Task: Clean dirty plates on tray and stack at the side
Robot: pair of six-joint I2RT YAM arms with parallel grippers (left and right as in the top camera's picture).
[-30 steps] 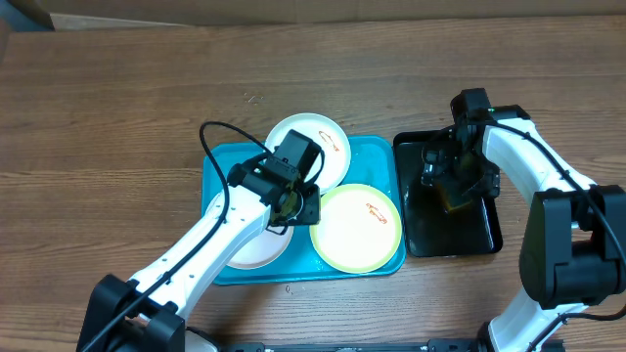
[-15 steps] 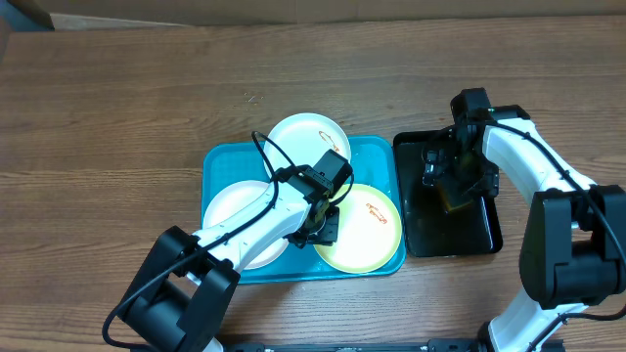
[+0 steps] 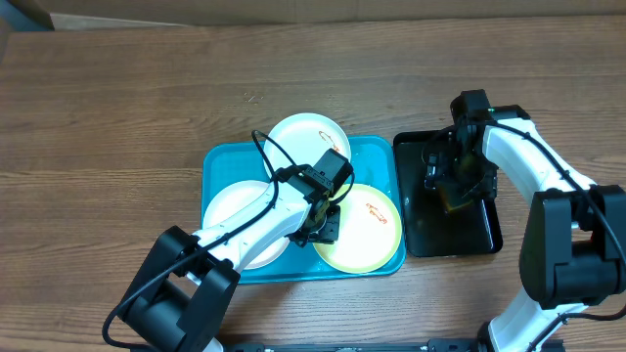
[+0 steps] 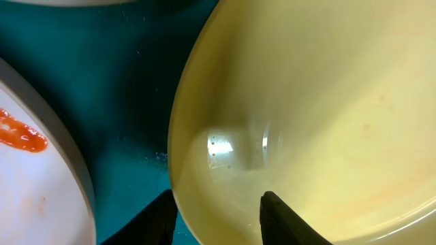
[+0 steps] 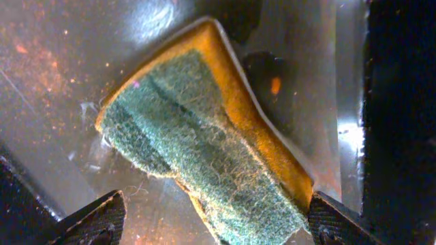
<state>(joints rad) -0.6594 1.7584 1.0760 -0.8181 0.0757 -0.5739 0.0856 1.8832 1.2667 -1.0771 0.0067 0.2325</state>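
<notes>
Pale yellow-green round plate (image 4: 327,102): rim between left end effector's (image 4: 216,212) half-open jaws, grip unclear. Right end effector (image 5: 214,219): wide open, straddling green-faced orange sponge (image 5: 197,143).

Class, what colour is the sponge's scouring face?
Dark green; the sponge shows best in the right wrist view.

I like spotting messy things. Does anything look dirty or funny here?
Yes. The yellow-green plate has an orange smear on it, and the top white plate hangs over the blue tray's far rim.
</notes>
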